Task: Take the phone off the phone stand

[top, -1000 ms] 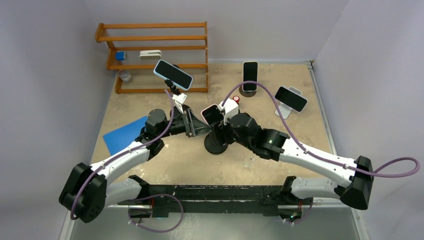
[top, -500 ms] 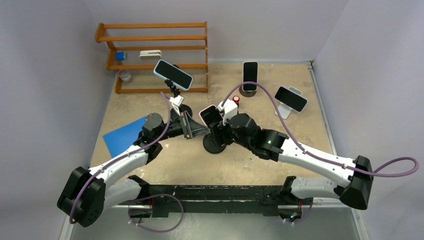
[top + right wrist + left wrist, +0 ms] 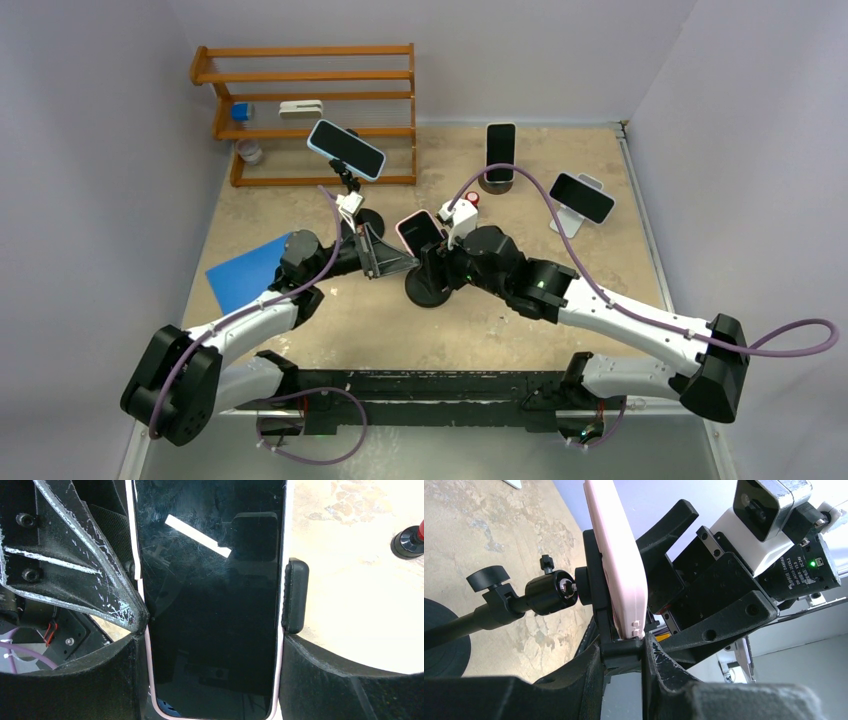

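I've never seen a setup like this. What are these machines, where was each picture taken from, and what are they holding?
The left arm and the right arm are robot arms bolted at the near edge of a table. The wide picture comes from a fixed camera above and behind them; each close-up comes from a camera on one arm's wrist. On the table are a wooden rack, a blue sheet, and a blue-cased phone, an upright phone and a tilted phone, each on a stand. The right gripper is closed across the pink-cased phone, while the left gripper pinches the clamp of its black phone stand. The phone is not yet out of the clamp.
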You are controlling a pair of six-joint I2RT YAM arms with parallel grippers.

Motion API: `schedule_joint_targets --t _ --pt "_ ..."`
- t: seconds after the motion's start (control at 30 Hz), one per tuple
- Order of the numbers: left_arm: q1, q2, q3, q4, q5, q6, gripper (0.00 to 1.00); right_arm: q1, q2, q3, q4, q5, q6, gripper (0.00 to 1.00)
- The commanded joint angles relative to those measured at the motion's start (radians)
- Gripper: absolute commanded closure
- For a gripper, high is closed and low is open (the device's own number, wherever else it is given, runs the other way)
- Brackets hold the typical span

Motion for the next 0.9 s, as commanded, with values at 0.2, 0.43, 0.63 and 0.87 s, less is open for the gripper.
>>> schedule_joint_targets --t 0.2,0.43,0.63,0.87 --pt "0.066 -0.003 -0.045 0.020 0.054 0.029 1.00 -0.066 -0.091 -0.029 -0.084 0.057 0.025 1.00" --pt "0.070 0.008 -0.038 0.011 0.058 0.037 1.00 -0.066 -0.127 -0.054 -0.059 -0.011 0.014 1.00" --pt "0.070 0.022 -0.033 0.011 0.072 0.046 1.00 -0.066 -0.147 -0.061 -0.045 -0.037 0.015 1.00" --pt "0.070 0.040 -0.019 0.004 0.081 0.062 1.00 -0.066 -0.146 -0.039 0.011 -0.057 0.013 1.00"
